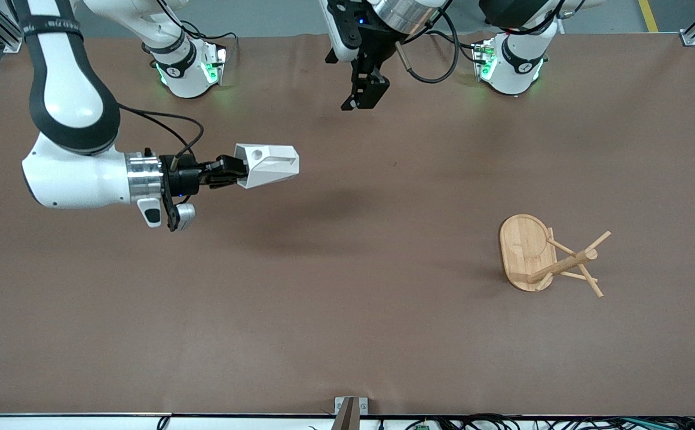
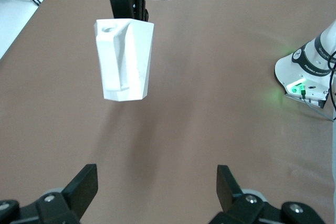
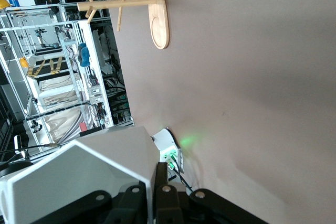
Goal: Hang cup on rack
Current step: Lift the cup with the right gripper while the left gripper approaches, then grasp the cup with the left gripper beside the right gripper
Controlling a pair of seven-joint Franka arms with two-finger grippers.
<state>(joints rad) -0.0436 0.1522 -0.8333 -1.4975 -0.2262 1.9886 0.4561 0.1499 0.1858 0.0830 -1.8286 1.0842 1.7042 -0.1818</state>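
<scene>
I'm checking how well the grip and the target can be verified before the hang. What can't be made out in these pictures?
- Front view: where the right pincer meets the cup; its fingers cover the contact.
- Right wrist view: most of the cup, cut off by the picture's edge.
- Front view: the rack, its peg count unclear because pegs overlap the post.
- Left wrist view: the open left pincer, only fingertips in frame.
</scene>
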